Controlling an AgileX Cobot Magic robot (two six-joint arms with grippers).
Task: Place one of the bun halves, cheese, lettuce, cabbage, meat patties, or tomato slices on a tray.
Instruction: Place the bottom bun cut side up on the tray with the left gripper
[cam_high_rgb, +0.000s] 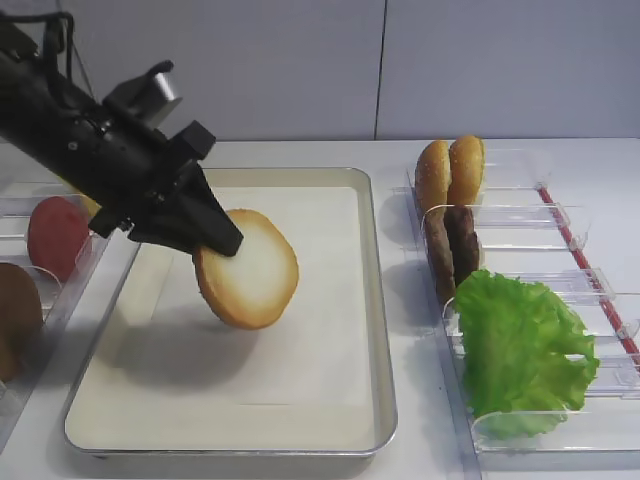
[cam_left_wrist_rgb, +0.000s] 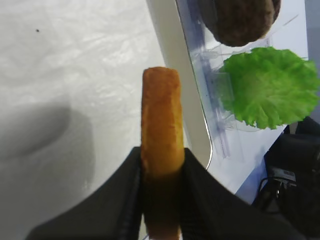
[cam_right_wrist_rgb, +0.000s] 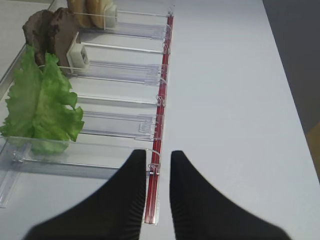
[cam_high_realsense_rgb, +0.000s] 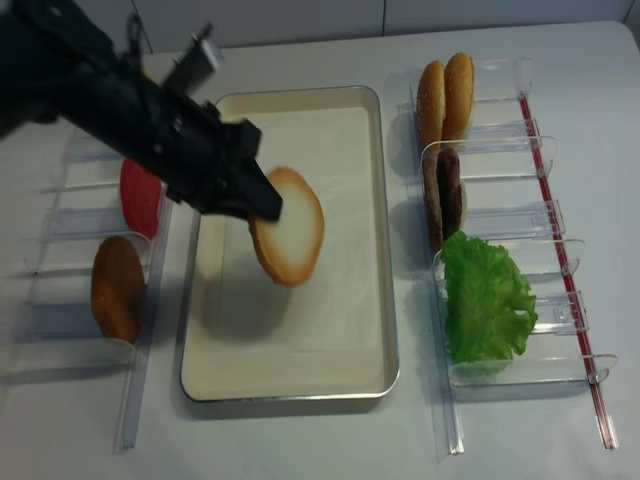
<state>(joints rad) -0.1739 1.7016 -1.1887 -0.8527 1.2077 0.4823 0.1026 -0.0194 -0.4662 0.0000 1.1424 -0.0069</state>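
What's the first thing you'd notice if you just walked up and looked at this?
Probably the left gripper, a big black claw pinching a bun half tilted in the air above the cream tray. Next, the frilly bright green lettuce standing in a clear rack to the tray's right.

The exterior high and realsense views look down on the tabletop (cam_high_rgb: 400, 155), one slanted from the front, the other steeper, sharing the tray (cam_high_rgb: 378, 300) and racks. Each wrist view peers close past its own end effector; the left's heading seems down toward the tray.
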